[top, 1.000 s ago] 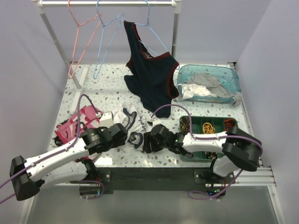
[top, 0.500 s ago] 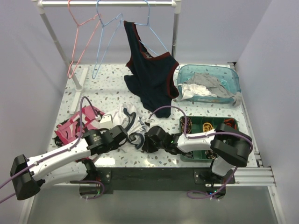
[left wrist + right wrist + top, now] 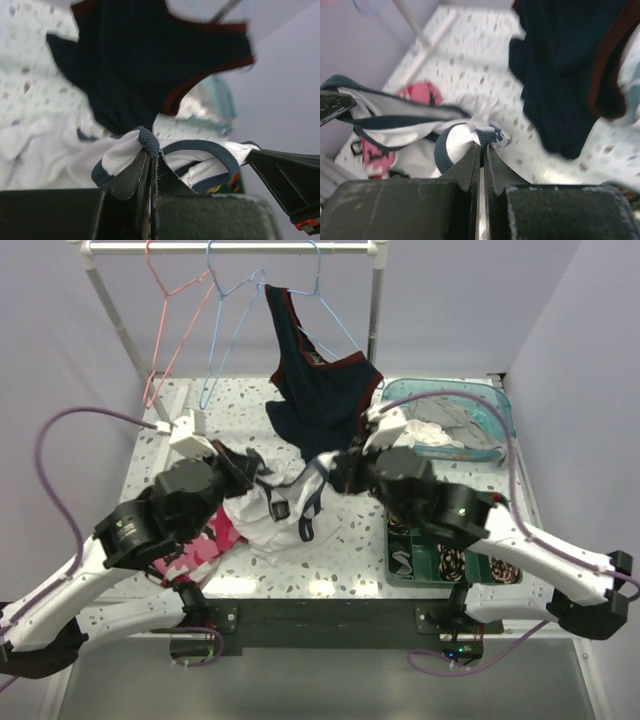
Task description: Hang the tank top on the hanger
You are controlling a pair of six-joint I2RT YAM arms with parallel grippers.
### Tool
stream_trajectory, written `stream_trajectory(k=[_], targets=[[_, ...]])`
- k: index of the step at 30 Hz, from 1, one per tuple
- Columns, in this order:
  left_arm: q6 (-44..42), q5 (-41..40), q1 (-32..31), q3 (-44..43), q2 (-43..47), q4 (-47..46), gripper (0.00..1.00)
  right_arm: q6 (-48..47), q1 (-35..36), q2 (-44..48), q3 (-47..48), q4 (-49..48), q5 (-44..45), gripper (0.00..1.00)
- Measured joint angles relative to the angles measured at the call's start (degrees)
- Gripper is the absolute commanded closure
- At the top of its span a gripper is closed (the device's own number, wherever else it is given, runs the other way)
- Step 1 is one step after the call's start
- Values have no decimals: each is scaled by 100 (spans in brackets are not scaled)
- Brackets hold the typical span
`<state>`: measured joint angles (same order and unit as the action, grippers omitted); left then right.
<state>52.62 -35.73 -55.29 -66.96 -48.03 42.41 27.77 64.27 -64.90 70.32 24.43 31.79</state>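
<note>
Both arms have come up off the table since a second ago: then they were low over the crumpled tank top (image 3: 272, 512) near the front edge, now it hangs lifted between them. The left gripper (image 3: 252, 466) has its jaws pressed together on a navy-trimmed strap; the left wrist view shows the same pinch (image 3: 150, 152) on the tank top (image 3: 120, 154). The right gripper (image 3: 334, 470) is clamped the same way on the other trimmed strap, seen close in the right wrist view (image 3: 482, 146), with the tank top (image 3: 410, 120) stretched away from it. The neck edge sags between the two grips. The lower part looks to trail near the table (image 3: 200, 430), beside the pink camouflage garment (image 3: 205, 552). The light blue wire hanger (image 3: 208, 390) hangs empty on the rail (image 3: 230, 248) at the back left, well apart from the top. The dark navy top (image 3: 320, 410) hangs beside it. The pick-up looks done; carrying to the hanger and threading remain.
</note>
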Motion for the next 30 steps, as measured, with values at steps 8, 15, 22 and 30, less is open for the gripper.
stream_trajectory(k=[8, 15, 22, 30], targets=[[-1626, -938, 2, -1757, -431, -2282, 100, -2076, -109, -999, 3766, 35, 1043, 100], [-2640, -1255, 2, -2356, -688, -3755, 100, -3263, -133, -2295, 6365, 0, 1217, 100], [-2796, -1283, 2, -2697, -844, -3995, 100, -3460, -133, -2041, 5949, -146, 1217, 100], [-1220, -1237, 2, -131, -31, -2623, 100, -2127, -133, -59, 1714, 120, 1154, 100]])
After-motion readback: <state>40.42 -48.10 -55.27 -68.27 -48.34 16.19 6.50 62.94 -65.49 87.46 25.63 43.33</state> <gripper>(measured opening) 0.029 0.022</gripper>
